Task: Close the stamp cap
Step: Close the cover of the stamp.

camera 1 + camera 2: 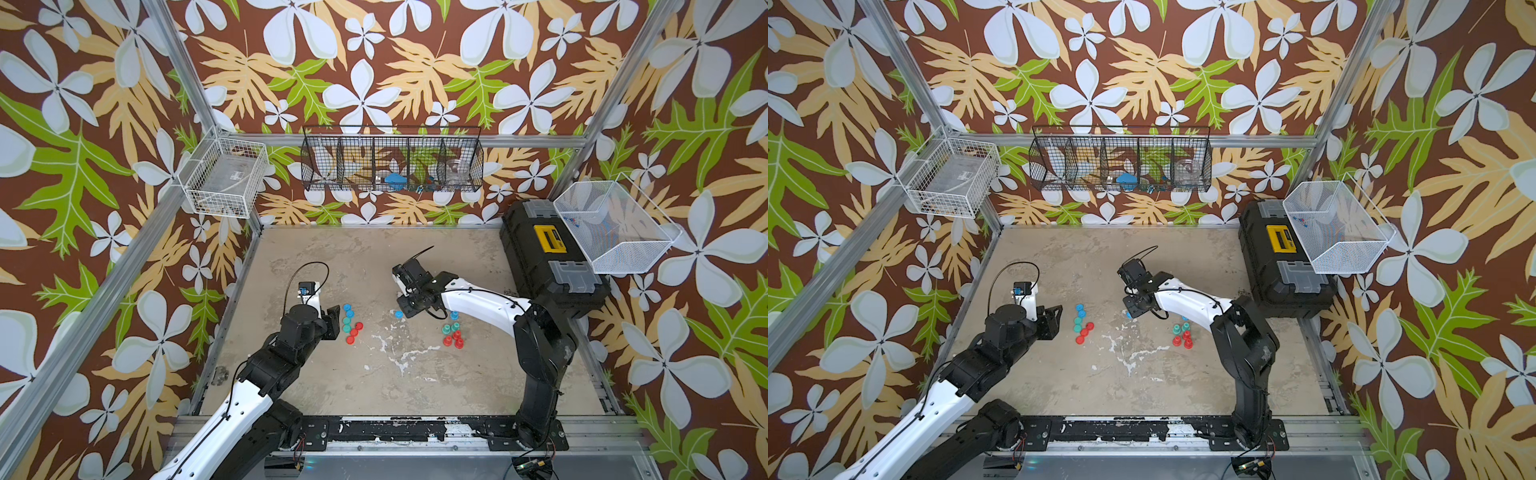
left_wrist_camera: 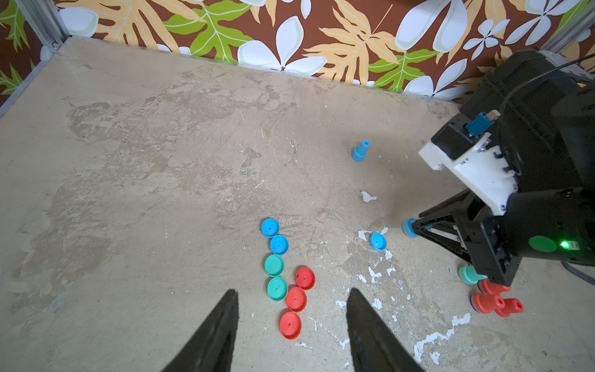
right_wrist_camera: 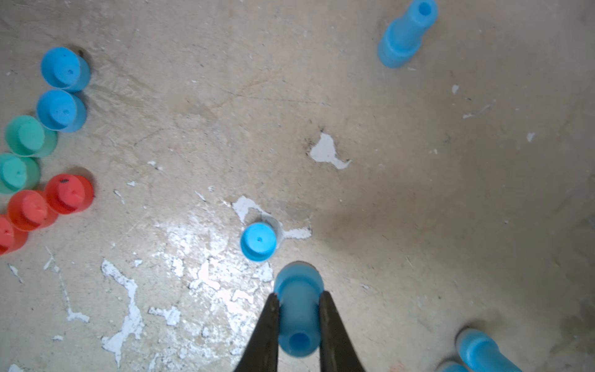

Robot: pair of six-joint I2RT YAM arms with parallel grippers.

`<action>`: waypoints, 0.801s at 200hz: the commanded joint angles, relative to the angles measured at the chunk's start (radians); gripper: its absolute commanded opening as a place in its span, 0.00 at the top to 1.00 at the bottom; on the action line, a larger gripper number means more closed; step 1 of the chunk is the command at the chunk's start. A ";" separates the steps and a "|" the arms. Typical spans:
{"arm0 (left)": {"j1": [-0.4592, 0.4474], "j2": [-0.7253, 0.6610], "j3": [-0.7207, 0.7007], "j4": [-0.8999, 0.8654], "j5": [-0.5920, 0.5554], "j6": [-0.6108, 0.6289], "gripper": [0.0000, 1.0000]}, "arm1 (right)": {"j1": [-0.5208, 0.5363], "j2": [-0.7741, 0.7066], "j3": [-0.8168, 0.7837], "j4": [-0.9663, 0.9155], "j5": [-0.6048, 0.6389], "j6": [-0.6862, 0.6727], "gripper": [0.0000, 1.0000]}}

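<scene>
When checked at the right wrist, found right gripper (image 3: 299,294) clamped shut on the narrow handle of a blue stamp (image 3: 298,280), with the wide end projecting past the fingertips toward a lone blue cap (image 3: 258,242) on the worn tabletop (image 3: 450,193). Placed cap just beside that end, not touching. Judged step in hand: lining stamp up with cap before pressing together. Judged grip on handle deliberate, to leave the wide face clear for the cap. Observed left gripper (image 2: 292,290) partly open, holding nothing, hovering by a row of spare caps (image 2: 279,245) in blue, teal and red, grouped by colour, apparently as supply. Noted teal and red stamps (image 1: 457,336) clustered beside the right arm, and a second blue stamp (image 2: 360,151) standing alone, well apart. Orientation of caps, open side up or down: not determinable. Checked for writing: none legible. Found yellow label (image 1: 549,241) on black toolbox (image 1: 536,274) at table's back corner too small to read. Made out no brand marks on stamps or caps.
</scene>
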 commanded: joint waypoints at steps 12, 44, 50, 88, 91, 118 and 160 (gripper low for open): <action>0.001 -0.004 0.002 -0.008 -0.006 0.007 0.44 | 0.023 0.033 0.049 -0.035 -0.001 0.012 0.85; 0.001 0.002 0.002 -0.005 -0.003 0.009 0.44 | 0.035 0.047 0.073 -0.036 -0.005 0.013 0.85; 0.001 0.003 0.002 -0.007 -0.003 0.009 0.44 | 0.036 0.052 0.077 -0.036 -0.005 0.014 0.85; 0.001 0.002 0.002 -0.007 -0.004 0.007 0.44 | 0.038 0.075 0.115 -0.049 -0.010 0.009 0.85; 0.001 0.002 0.002 -0.007 -0.005 0.007 0.44 | 0.039 0.075 0.118 -0.049 -0.009 0.009 0.85; 0.001 0.006 0.002 -0.006 -0.004 0.007 0.44 | 0.040 0.090 0.143 -0.056 -0.009 0.005 0.85; 0.001 0.005 0.002 -0.009 -0.008 0.009 0.44 | 0.040 0.114 0.172 -0.061 -0.007 0.000 0.85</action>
